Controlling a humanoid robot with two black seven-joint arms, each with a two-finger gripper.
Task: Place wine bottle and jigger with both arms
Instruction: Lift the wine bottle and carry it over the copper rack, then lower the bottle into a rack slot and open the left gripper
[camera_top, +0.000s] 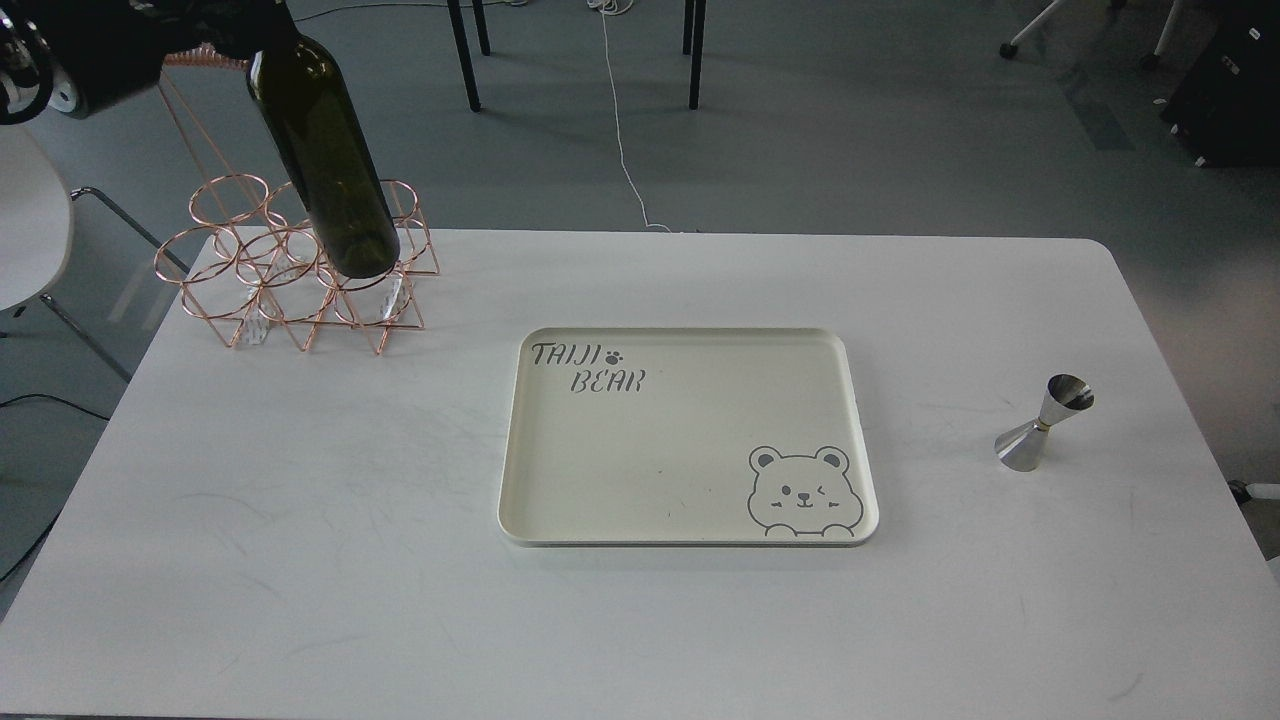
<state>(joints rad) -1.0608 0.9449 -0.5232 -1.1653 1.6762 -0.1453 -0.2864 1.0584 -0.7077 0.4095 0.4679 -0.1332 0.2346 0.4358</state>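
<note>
- One black left arm (100, 50) shows at the top left corner; its gripper clamps the bottle neck. The right arm is out of sight.
- One rack (290, 265), thin copper wire bent into six rings.
- One bottle (325, 170), dark green glossy glass, tilted, its base over the rack's right rings.
- One table (300, 560), white, faintly scuffed.
- One tray (690, 535), cream, rounded corners, printed bear.
- One jigger (1043, 422), shiny steel hourglass, standing far right on the table.

White table (300, 520), tray (520, 440), jigger (1042, 424), rack (290, 270)
</note>
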